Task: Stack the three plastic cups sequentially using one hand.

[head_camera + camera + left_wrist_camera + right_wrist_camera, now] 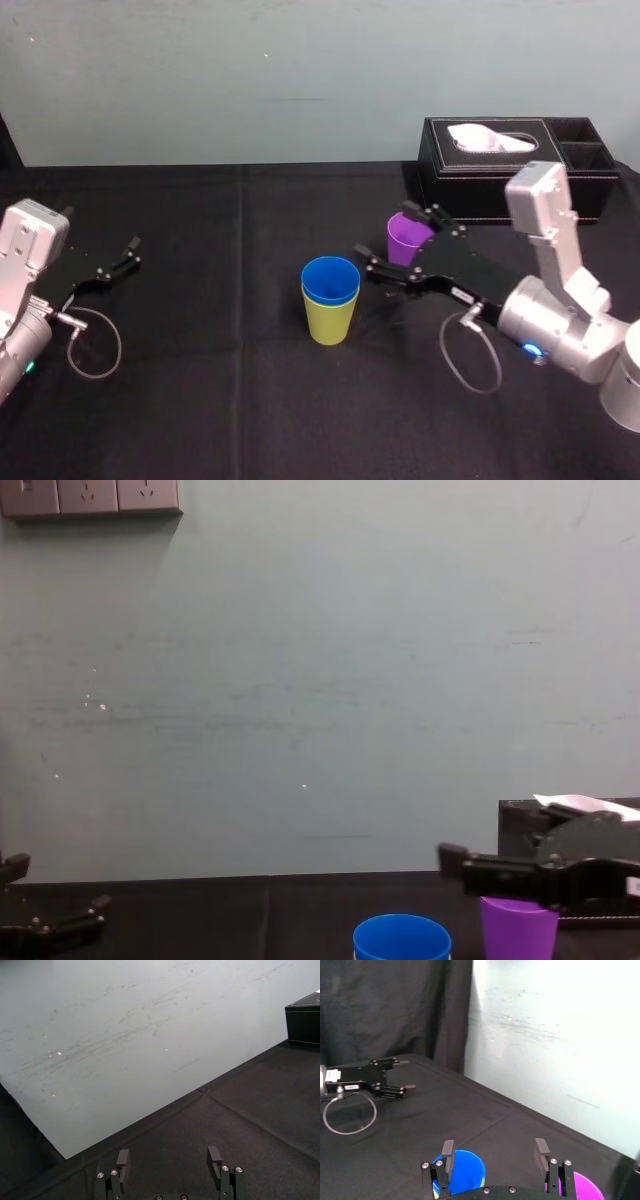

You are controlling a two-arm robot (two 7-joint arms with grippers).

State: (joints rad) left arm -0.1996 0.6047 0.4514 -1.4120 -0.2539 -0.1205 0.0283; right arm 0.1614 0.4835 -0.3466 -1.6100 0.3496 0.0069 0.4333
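A blue cup (331,279) sits nested inside a yellow-green cup (329,322) at the middle of the black table. The purple cup (408,240) stands upright to their right, farther back. My right gripper (388,240) hovers open just above and beside the purple cup, its fingers touching nothing. In the right wrist view the right gripper (494,1147) shows bare table between its fingers, with the blue cup (465,1170) by one finger and the purple cup (582,1187) by the other. My left gripper (126,257) rests open and empty at the far left.
A black tissue box (510,160) stands at the back right, close behind the purple cup. A pale wall rises behind the table (220,400). A cable loop (95,345) hangs by the left arm.
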